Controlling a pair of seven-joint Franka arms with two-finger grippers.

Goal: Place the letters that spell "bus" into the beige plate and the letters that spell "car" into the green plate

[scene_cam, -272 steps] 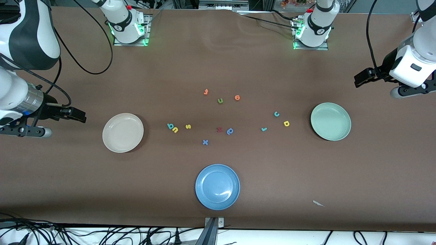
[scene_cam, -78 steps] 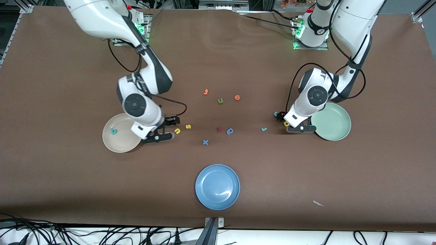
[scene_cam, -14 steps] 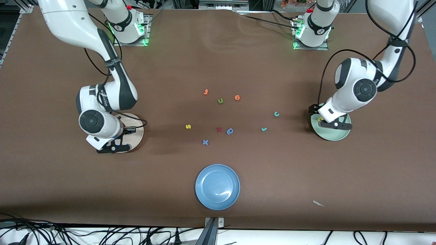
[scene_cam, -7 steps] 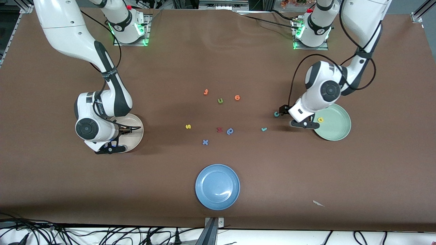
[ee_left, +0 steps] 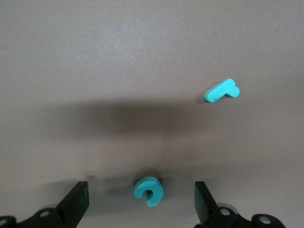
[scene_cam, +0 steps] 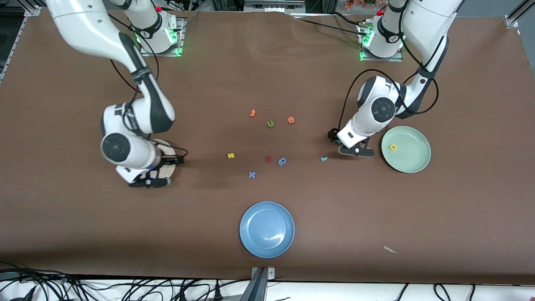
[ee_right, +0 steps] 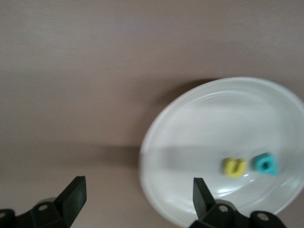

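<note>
No readable text, labels or brands.

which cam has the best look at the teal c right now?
The left wrist view: the teal c lies in plain sight on the table, between the open fingers of the left gripper. In the front view the left arm covers it almost fully. The right wrist view shows only the beige plate, not the c.
</note>
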